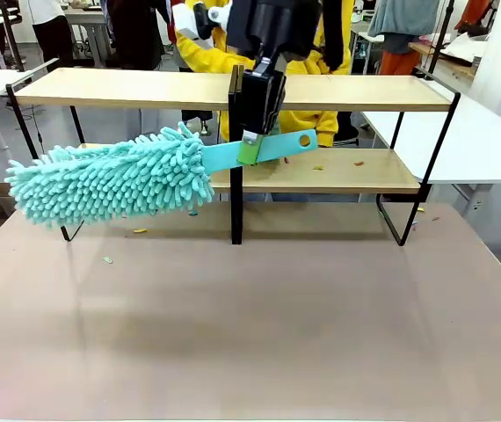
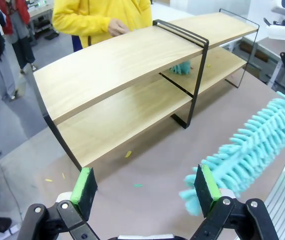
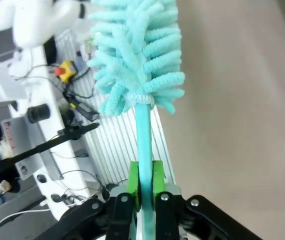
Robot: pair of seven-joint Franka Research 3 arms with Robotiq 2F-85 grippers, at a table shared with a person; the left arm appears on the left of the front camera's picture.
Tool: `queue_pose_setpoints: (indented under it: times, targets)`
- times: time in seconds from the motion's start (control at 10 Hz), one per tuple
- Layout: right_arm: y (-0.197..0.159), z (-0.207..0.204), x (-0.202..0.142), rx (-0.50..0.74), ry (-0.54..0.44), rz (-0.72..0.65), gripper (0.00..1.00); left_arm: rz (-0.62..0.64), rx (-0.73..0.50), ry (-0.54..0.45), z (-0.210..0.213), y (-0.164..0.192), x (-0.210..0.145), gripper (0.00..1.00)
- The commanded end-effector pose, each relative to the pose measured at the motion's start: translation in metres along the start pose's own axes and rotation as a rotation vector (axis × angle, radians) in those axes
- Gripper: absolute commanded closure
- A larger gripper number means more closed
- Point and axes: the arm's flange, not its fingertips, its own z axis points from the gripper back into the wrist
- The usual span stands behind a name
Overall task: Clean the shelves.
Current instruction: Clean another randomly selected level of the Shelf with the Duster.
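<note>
the left gripper (image 2: pixel 147 187) hangs released, jaws wide apart with nothing between its green pads (image 2: pixel 84 184); the duster (image 2: pixel 255 145) sits just off one pad. ahead of these jaws, across the brown table (image 2: pixel 147 160), stand the shelves (image 2: pixel 127 75). the right gripper (image 3: pixel 143 186) is clenched on the duster's flat handle (image 3: pixel 143 145), fluffy head (image 1: pixel 110 180) out sideways, before the shelves' central post (image 1: pixel 235 207). beyond, a person in yellow (image 2: pixel 100 17).
</note>
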Motion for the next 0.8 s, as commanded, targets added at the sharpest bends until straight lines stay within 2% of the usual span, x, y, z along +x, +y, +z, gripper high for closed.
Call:
queue_pose_setpoints:
  times: [0.0, 0.1, 0.3, 0.5, 0.7]
  targets:
    - [0.021, 0.009, -0.049, 0.054, -0.05, 0.088, 0.88, -0.007, 0.0, 0.0, 0.0, 0.001, 0.0, 0.0]
    - [0.038, 0.026, -0.075, 0.032, -0.113, 0.131, 0.88, -0.007, 0.0, 0.0, 0.0, 0.001, 0.0, 0.0]
    - [0.068, 0.073, -0.139, -0.129, -0.323, 0.095, 0.88, -0.007, 0.0, 0.0, 0.0, 0.001, 0.0, 0.0]
    - [0.087, 0.126, -0.218, -0.285, -0.53, -0.031, 0.88, -0.007, 0.0, 0.0, 0.0, 0.001, 0.0, 0.0]
    - [0.099, 0.15, -0.28, -0.41, -0.707, -0.187, 0.88, -0.007, 0.0, 0.0, 0.0, 0.001, 0.0, 0.0]
